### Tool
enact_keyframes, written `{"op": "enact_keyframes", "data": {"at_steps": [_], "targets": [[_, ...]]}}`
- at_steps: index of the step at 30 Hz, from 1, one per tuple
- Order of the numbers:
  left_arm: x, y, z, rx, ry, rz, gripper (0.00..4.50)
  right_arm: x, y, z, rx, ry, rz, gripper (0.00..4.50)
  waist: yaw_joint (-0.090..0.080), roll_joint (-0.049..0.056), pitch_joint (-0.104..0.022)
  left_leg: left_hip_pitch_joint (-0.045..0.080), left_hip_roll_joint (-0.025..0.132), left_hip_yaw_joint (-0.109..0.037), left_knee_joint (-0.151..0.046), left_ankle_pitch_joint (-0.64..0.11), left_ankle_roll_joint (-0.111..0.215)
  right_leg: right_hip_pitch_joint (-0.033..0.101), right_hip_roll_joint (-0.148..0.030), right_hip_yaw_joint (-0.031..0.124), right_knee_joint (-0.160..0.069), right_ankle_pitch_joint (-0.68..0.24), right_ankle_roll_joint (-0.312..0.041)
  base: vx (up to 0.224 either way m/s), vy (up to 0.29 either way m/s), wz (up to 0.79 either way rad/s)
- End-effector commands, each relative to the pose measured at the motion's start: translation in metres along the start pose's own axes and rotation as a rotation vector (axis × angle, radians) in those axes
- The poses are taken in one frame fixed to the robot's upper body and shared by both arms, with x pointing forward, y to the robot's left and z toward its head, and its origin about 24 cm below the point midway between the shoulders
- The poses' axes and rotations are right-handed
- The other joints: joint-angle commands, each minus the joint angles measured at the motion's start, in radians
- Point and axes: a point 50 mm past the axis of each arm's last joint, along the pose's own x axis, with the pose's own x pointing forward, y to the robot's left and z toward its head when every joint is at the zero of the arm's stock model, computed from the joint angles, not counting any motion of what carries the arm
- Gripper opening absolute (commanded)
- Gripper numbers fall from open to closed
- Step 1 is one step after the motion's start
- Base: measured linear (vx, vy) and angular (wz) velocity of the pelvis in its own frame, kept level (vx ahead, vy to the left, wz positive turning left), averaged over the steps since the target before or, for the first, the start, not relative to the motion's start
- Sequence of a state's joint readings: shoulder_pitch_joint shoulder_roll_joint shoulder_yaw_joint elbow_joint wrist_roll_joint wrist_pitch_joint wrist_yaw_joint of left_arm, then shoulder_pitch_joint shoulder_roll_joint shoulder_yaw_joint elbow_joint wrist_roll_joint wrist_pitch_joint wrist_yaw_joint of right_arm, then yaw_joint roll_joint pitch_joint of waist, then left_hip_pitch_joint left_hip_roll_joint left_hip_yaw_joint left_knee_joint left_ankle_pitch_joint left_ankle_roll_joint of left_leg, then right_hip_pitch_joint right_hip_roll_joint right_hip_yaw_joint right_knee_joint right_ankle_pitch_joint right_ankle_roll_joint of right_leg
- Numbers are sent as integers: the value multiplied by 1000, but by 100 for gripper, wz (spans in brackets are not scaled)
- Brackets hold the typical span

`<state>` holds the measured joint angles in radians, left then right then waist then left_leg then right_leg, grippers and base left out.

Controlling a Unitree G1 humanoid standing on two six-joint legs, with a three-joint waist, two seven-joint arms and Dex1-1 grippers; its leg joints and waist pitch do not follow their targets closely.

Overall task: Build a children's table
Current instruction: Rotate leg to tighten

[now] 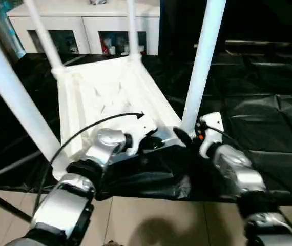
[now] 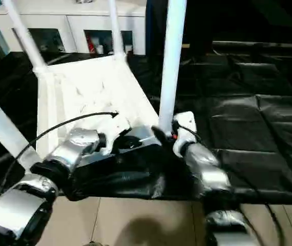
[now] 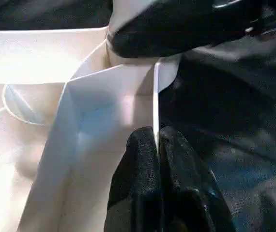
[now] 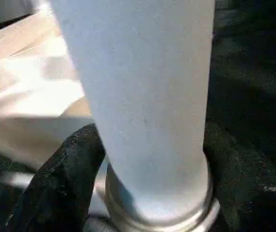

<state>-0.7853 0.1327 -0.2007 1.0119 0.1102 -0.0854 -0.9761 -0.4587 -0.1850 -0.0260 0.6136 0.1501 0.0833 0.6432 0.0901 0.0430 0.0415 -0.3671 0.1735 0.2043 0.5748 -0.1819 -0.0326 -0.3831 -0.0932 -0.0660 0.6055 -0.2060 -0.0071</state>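
The children's table (image 1: 110, 92) lies upside down on the black-draped work table (image 1: 269, 113), its white legs pointing up. My left gripper (image 3: 156, 135) is shut on the thin white rim (image 3: 156, 96) of the top's near edge, one finger on each side of it. My right gripper (image 1: 184, 136) sits at the foot of the near right leg (image 1: 202, 61). In the right wrist view that leg (image 4: 143, 87) stands in its round socket (image 4: 162, 212) between the open fingers (image 4: 65, 179). The near left leg (image 1: 13, 97) rises beside my left forearm.
The upturned table sits close to the work table's front edge (image 1: 151, 192), with tiled floor (image 1: 151, 220) below. A white cabinet (image 1: 84, 20) stands behind. Bare black cloth spreads to the right. A black cable (image 1: 79, 136) loops over my left arm.
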Motion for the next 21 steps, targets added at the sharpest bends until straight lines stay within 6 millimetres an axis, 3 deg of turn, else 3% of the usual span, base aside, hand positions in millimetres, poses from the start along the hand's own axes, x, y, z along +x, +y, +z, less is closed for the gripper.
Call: {"op": "enact_keyframes", "data": {"at_steps": [1, 2, 6, 7, 8, 9, 11, 12, 13, 14, 16, 17, 21], "targets": [[10, -13, 12, 72, -42, -119, 0, 10, 42, -10, -11, 63, 328, 335, 4, -19, -52, 5, 64, -31, -67, -216, 70, 42, -71, 45, -80, -137, -225, 0, 0, 0], [6, -13, 9, 82, -33, -152, 0, 4, 38, -8, -28, 66, 364, 335, 7, -12, -54, 5, 66, -30, -64, -198, 81, 39, -72, 45, -76, -113, -234, 0, 0, 0], [-7, -12, 3, 86, -19, -221, 0, -12, 27, -4, -83, 86, 444, 335, 7, -10, -55, 7, 68, -30, -63, -188, 85, 39, -72, 43, -72, -88, -261, 0, 0, 0], [-11, -12, 0, 85, -11, -244, 0, -17, 24, -2, -103, 96, 481, 335, 10, -17, -56, 4, 68, -29, -60, -165, 100, 43, -72, 42, -66, -57, -269, 0, 0, 0], [-12, -11, 0, 85, -9, -251, 0, -19, 24, -2, -108, 99, 494, 335, 10, -16, -57, 5, 68, -28, -58, -159, 106, 42, -72, 42, -66, -46, -271, 0, 0, 0], [-18, -11, -4, 84, 5, -285, 0, -25, 22, 1, -127, 115, 543, 335, 12, -21, -57, 5, 68, -28, -57, -148, 116, 42, -72, 42, -65, -31, -275, 0, 0, 0], [-25, -11, -8, 84, 19, -312, 0, -31, 20, 3, -137, 135, 592, 335, 17, -18, -58, 6, 70, -28, -56, -138, 127, 40, -73, 42, -61, -10, -281, 0, 0, 0], [-28, -10, -10, 79, 26, -325, 0, -33, 19, 4, -141, 151, 619, 335, 17, -24, -57, 5, 71, -27, -57, -142, 127, 41, -73, 41, -61, -13, -283, 0, 0, 0], [-30, -9, -11, 74, 29, -330, 0, -34, 18, 4, -145, 160, 631, 335, 22, -21, -55, 7, 71, -27, -57, -151, 123, 38, -74, 42, -62, -34, -284, 0, 0, 0], [-32, -9, -11, 72, 32, -334, 0, -35, 18, 4, -148, 168, 640, 335, 24, -28, -54, 8, 72, -26, -58, -156, 121, 37, -74, 42, -65, -47, -282, 0, 0, 0], [-34, -9, -11, 68, 31, -339, 0, -35, 18, 4, -147, 177, 654, 335, 27, -29, -54, 9, 73, -27, -60, -163, 106, 37, -77, 43, -65, -77, -279, 0, 0, 0], [-35, -9, -11, 65, 26, -340, 0, -34, 18, 5, -137, 181, 668, 310, 28, -34, -53, 10, 74, -27, -61, -165, 100, 36, -76, 43, -65, -87, -277, 0, 0, 0], [-35, -8, -9, 62, 14, -320, 0, -32, 21, 4, -124, 180, 680, 270, 29, -33, -55, 9, 72, -27, -59, -143, 95, 36, -76, 43, -59, -49, -282, 0, 0, 0]]}}
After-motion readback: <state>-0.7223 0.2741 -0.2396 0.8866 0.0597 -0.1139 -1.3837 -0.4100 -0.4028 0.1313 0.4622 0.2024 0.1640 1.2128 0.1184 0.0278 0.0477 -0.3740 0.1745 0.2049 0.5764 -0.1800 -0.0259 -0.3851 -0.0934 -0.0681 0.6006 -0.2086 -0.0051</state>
